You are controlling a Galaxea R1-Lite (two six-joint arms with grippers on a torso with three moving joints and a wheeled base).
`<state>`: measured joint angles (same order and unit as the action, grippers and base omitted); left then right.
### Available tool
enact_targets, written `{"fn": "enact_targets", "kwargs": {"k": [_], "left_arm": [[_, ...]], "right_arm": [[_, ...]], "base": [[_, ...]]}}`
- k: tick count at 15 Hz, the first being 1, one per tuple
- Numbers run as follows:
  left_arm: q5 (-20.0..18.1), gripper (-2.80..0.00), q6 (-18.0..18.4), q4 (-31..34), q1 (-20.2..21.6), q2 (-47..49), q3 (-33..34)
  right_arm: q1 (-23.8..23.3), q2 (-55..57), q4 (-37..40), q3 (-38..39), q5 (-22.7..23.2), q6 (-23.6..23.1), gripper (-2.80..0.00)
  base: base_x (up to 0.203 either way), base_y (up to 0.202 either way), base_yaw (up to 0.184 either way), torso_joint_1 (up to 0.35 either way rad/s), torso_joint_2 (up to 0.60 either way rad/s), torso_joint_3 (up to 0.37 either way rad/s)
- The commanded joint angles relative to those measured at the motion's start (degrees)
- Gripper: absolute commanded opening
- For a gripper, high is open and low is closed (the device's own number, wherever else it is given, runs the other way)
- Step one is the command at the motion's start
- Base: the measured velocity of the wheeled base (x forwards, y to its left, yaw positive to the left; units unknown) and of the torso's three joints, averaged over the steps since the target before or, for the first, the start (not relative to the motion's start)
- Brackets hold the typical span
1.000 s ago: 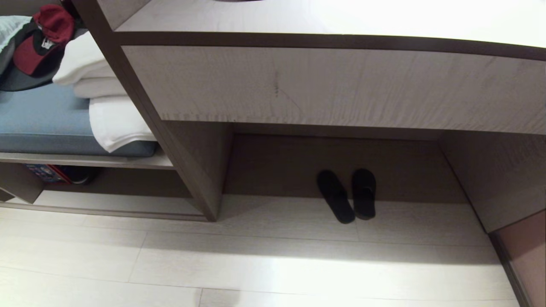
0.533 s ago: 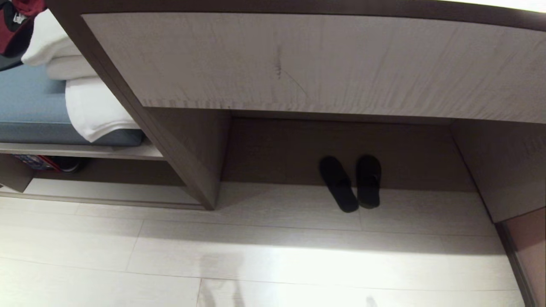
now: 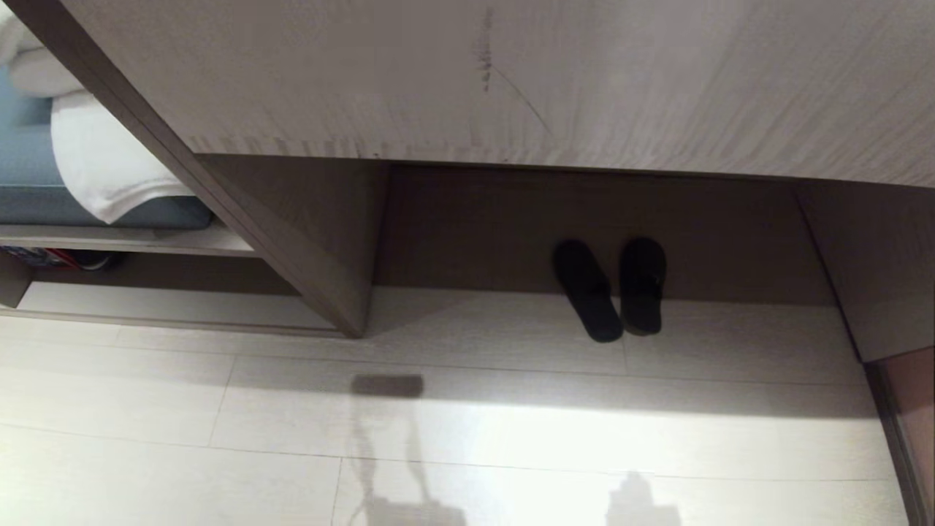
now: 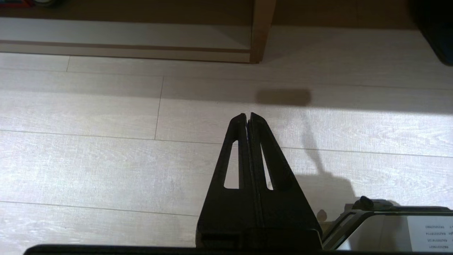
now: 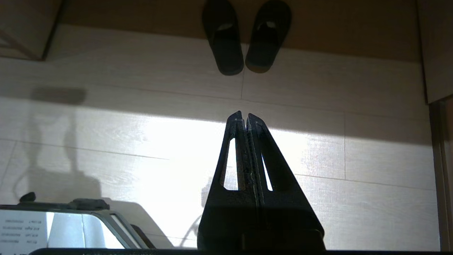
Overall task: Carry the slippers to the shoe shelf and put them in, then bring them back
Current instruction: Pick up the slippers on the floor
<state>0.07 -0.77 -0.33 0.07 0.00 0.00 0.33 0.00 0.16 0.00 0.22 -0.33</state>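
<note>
The slippers, a dark pair, lie side by side on the pale floor, toes under the alcove with the brown back panel; the left one (image 3: 588, 292) (image 5: 223, 39) angles slightly, the right one (image 3: 643, 285) (image 5: 267, 35) lies straighter. The shoe shelf (image 3: 168, 307) (image 4: 124, 35) is the low opening with a raised pale board, left of the alcove. My left gripper (image 4: 247, 115) hangs shut and empty over bare floor before the shelf's corner. My right gripper (image 5: 244, 114) is shut and empty, short of the slippers' heels. Neither arm shows in the head view.
A pale wooden front panel (image 3: 511, 73) overhangs the alcove. A slanted side panel (image 3: 292, 234) parts alcove from shelf. White towels (image 3: 102, 161) lie on a blue cushion (image 3: 29, 197) above the shelf. The alcove's right wall (image 3: 884, 263) closes it in. My base's edge (image 4: 389, 226) sits low.
The whole head view has slid upward as the camera tips down; the slippers and furniture have kept their places. More floor, with my shadow on it, has come into view.
</note>
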Motion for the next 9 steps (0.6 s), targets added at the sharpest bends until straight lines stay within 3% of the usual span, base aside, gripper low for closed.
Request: {"fn": "enact_targets", "kwargs": {"k": [1,9], "left_arm": [[0.01,-2.80,-0.02,-0.02,0.01,0.09,0.00],[0.01,-2.80,-0.02,-0.02,0.01,0.09,0.00]], "right_arm": [[0.02,0.00,0.02,0.00,0.04,-0.02,-2.80],[0.02,0.00,0.02,0.00,0.04,-0.02,-2.80]], "base": [[0.000,0.000,0.000,0.000,0.00,-0.196],[0.000,0.000,0.000,0.003,0.00,-0.197]]}}
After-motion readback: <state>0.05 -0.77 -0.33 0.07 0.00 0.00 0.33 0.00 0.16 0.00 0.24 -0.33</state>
